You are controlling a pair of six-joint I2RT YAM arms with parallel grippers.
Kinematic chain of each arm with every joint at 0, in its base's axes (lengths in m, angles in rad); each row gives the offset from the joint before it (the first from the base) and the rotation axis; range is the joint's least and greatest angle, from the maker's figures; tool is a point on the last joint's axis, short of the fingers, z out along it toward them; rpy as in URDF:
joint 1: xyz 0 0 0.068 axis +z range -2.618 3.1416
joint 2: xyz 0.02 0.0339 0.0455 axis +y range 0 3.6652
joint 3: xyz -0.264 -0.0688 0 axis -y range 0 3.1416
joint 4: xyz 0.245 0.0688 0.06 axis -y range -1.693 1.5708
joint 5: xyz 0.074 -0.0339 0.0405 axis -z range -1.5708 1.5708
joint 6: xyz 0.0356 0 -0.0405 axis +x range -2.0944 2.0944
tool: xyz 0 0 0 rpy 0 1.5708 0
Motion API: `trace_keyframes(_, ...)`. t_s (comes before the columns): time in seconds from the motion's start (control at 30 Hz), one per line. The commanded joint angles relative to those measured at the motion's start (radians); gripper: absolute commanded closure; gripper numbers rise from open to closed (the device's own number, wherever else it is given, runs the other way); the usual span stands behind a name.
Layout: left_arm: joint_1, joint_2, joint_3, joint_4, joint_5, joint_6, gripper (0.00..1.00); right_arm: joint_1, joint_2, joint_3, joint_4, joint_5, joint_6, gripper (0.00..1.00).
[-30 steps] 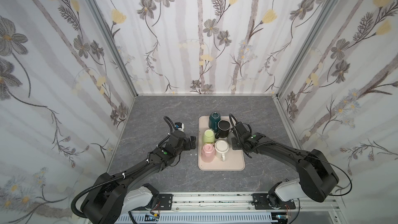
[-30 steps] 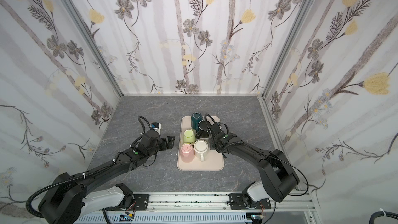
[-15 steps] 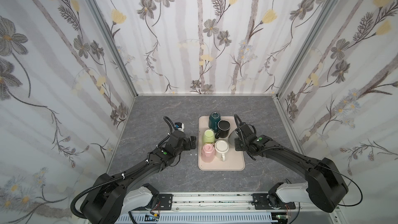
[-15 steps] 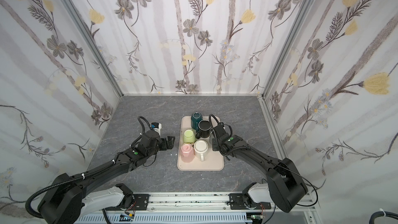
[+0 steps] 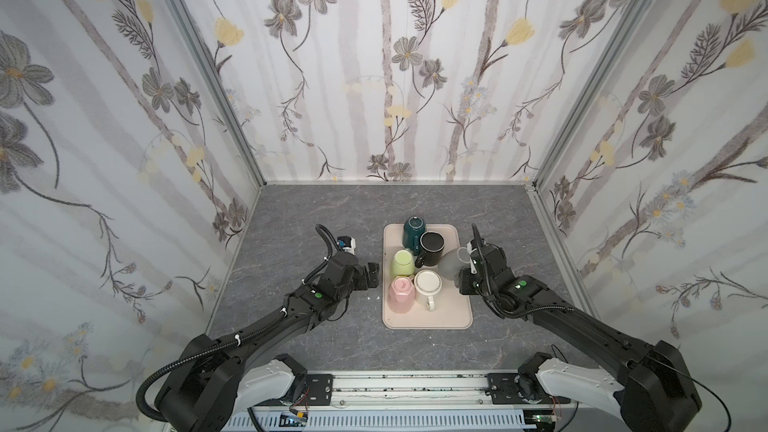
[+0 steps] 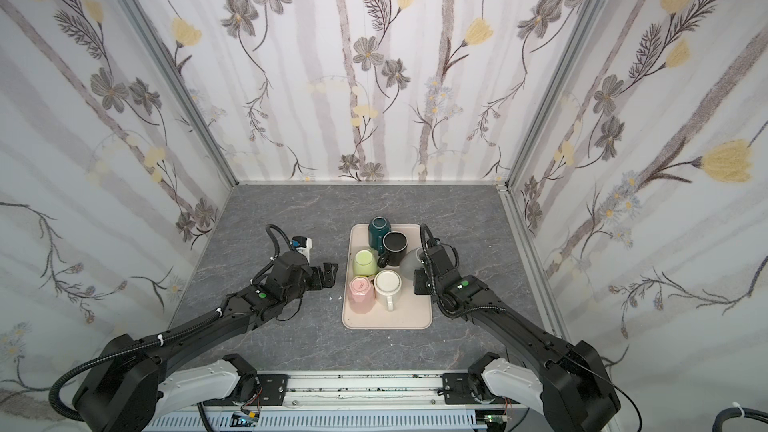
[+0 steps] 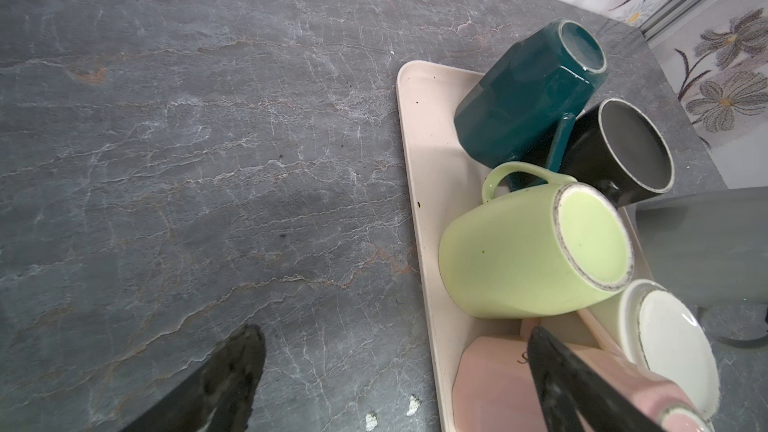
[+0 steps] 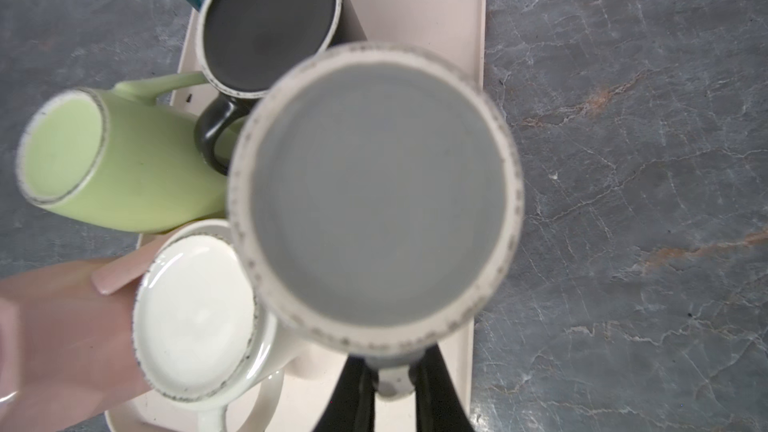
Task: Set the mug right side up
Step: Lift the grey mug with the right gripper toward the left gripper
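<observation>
**Risks**
- The grey mug [image 8: 374,201] is held by its handle alone. It is lifted clear of the tray [image 5: 428,320] at the tray's right edge, just beside the black mug [image 5: 432,248] and the white mug [image 5: 428,284].
- A thin pinch on a handle is judged weak against twist. During the turn the body could swing or slip out and be dropped on the neighbours.
- The black mug could be knocked by a wide swing, since it is so close.
- If the grey mug is set half on the tray lip, it would be left tilted.
- It cannot be told whether base or mouth is turned to the wrist camera, because the disc is blurred.

**Right gripper** [image 8: 392,386]
- The jaws are drawn nearly together, with the mug's handle pinched between them.
- Nothing else is seen to be touched.

**Left gripper** [image 7: 392,332]
- The jaws are spread wide and nothing is held.
- It is kept low over the table [image 7: 208,160], beside the tray's left edge and near the pink mug [image 7: 490,367].
- One finger is seen in front of that mug; contact cannot be told.
</observation>
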Motion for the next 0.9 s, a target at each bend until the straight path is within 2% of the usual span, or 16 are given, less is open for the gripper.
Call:
trace_keyframes(0.0, 0.001, 0.001, -0.002, 0.035, -0.005, -0.018, 0.0, -0.006, -0.042, -0.016, 0.152, -0.037, 0.02, 1.0)
trace_keyframes(0.23, 0.001, 0.013, 0.001, 0.036, -0.006, -0.019, 0.0, -0.015, -0.11, -0.028, 0.231, -0.124, 0.035, 1.0)
trace_keyframes(0.37, 0.0, 0.021, 0.005, 0.036, -0.004, -0.024, 0.0, -0.02, -0.121, -0.048, 0.319, -0.175, 0.1, 1.0)
trace_keyframes(0.5, 0.0, 0.024, 0.002, 0.047, -0.009, -0.039, 0.0, -0.025, -0.101, -0.065, 0.435, -0.239, 0.119, 1.0)
trace_keyframes(0.67, 0.001, 0.038, 0.022, 0.036, -0.004, -0.06, 0.0, -0.043, -0.065, -0.04, 0.463, -0.244, 0.116, 1.0)
trace_keyframes(0.87, 0.001, 0.034, 0.053, 0.022, 0.047, -0.105, 0.0, -0.062, -0.022, -0.035, 0.562, -0.345, 0.125, 1.0)
